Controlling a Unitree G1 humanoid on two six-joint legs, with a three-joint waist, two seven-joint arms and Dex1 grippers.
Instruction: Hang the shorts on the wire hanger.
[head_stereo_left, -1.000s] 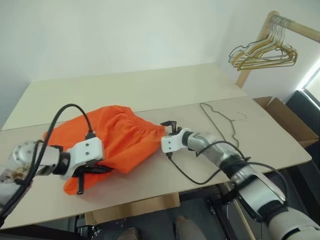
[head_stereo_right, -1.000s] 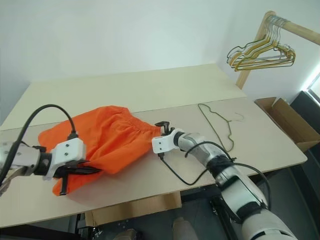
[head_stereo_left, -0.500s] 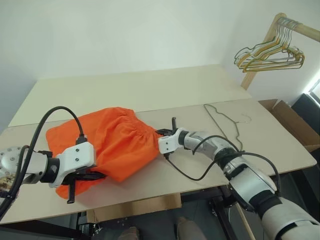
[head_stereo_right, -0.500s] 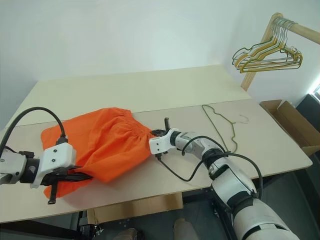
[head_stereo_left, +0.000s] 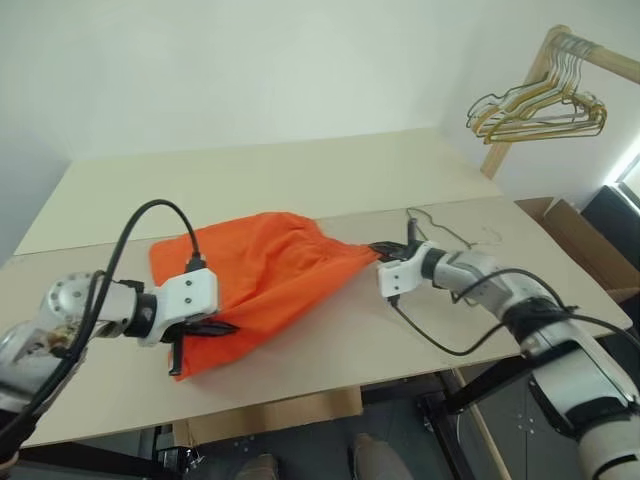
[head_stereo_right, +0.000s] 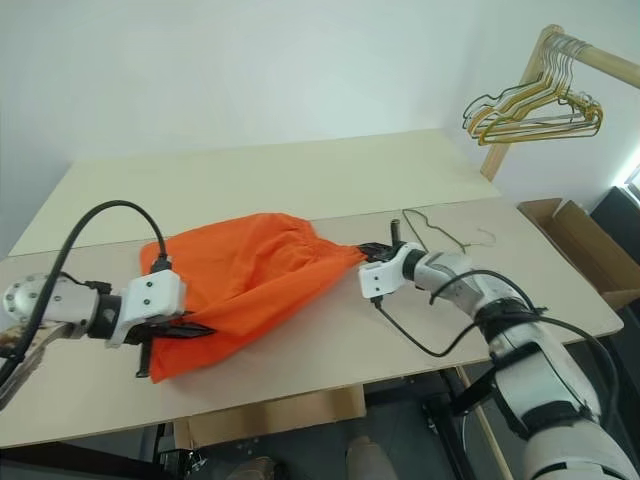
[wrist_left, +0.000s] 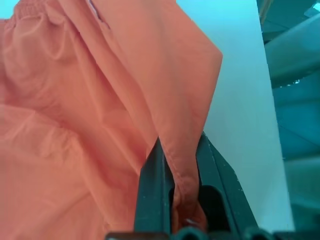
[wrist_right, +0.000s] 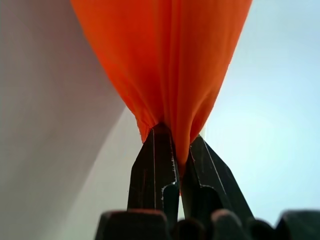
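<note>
Orange shorts stretched over the worktop between both arms. Left pincer clamped on a hem fold at one end; right pincer clamped on bunched cloth at the other. Wire hanger lies flat just beyond the right pincer, hook end away from the shorts. Judgement: keep both grips firm, and spread the cloth out flat on the worktop near the front edge without dragging the wire.
</note>
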